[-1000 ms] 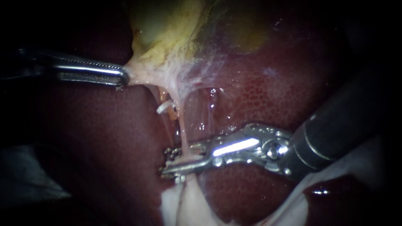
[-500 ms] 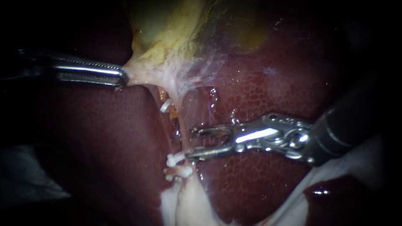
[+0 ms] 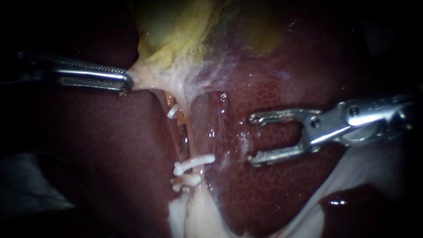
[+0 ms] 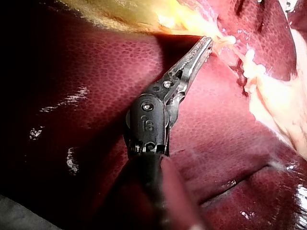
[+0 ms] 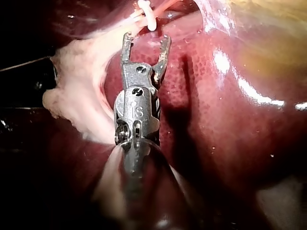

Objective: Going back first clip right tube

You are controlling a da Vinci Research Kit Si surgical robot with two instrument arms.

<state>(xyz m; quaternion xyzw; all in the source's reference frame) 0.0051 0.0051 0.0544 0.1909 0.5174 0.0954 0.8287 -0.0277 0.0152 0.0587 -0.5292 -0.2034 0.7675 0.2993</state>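
The liver (image 3: 273, 88) is dark maroon with a fine, paler honeycomb mottling. The gallbladder (image 3: 176, 48) is yellow-green, fading to cream with white webbing. The tube (image 3: 190, 132) is pale pink and the clip (image 3: 194, 162) on it white. The left instrument (image 3: 129, 82) and right instrument (image 3: 251, 139) are shiny silver, the left finely ridged.

The right tube (image 3: 190, 136) is a thin, pale pink strand. It is stretched taut and runs nearly upright over the dark red liver (image 3: 273, 88), from the pale tissue (image 3: 163, 77) under the yellowish gallbladder (image 3: 176, 26) down to a white fatty mass. A white clip (image 3: 194, 163) sits across the tube's lower part, slightly tilted, its longer end reaching right over the liver. A second white clip (image 3: 187, 180) lies just beneath the first.
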